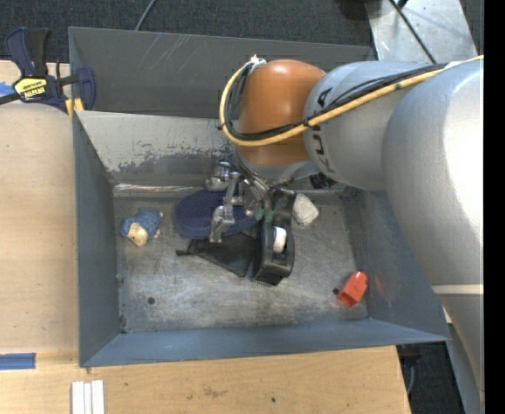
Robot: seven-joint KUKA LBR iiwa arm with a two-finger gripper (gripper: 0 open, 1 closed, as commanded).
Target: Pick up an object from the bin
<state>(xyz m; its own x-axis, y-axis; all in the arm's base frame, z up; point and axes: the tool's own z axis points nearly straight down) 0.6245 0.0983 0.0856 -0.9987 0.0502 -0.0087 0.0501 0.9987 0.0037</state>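
Gripper (227,205) sat over dark-blue rounded item (192,216) mid-bin, grip state can't tell; prob. light, soft, so pinch its rim.

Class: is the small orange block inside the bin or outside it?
Inside: the orange block lies on the floor of the bin, near its right wall.

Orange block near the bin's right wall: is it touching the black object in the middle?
Apart. The camera view shows a plain stretch of bare bin floor between the orange block and the black object.
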